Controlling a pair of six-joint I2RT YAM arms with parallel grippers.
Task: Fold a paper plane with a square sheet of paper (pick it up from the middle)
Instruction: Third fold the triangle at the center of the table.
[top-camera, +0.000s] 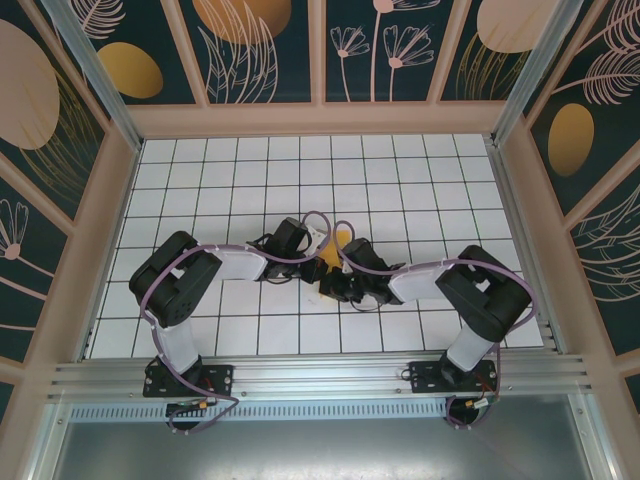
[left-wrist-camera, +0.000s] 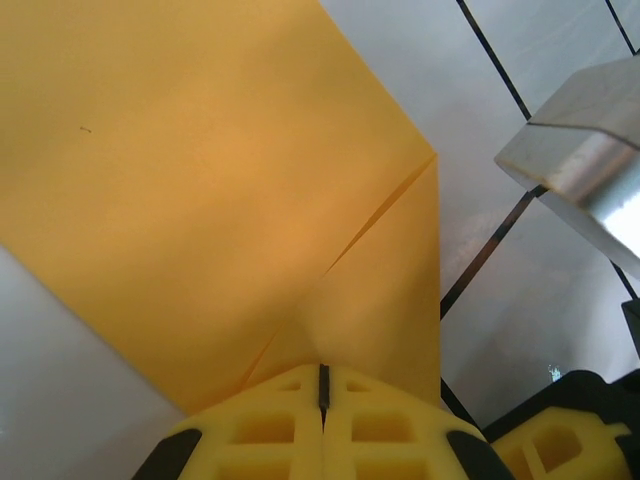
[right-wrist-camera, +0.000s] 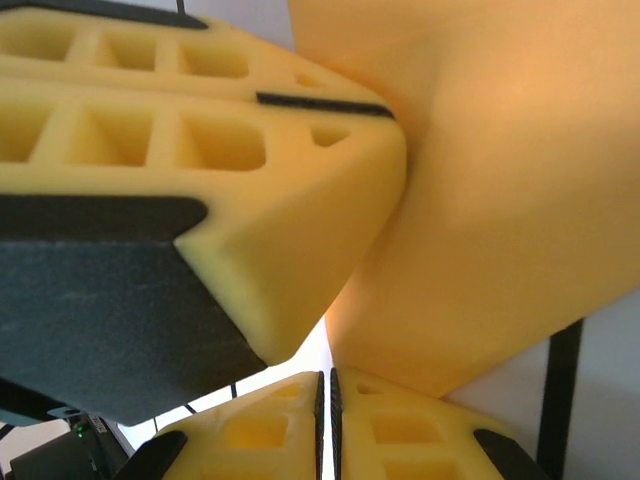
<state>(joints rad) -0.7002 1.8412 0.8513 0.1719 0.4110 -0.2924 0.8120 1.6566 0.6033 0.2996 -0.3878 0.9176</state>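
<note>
Centrally, corner of creased paper (left-wrist-camera: 220, 200) in left gripper (left-wrist-camera: 323, 375), wide table (top-camera: 400, 170) around.

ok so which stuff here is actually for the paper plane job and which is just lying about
For the job: creased orange paper; left fingers; right fingers, both pairs shut.
Just there: white grid table; patterned walls.

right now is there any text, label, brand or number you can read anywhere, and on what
None: no readable text in any of the three views.
The orange paper is plain, with one tiny dark speck and no print.
The white table has only grid lines.
The wall panels show leaf and oval drawings, no words.
</note>
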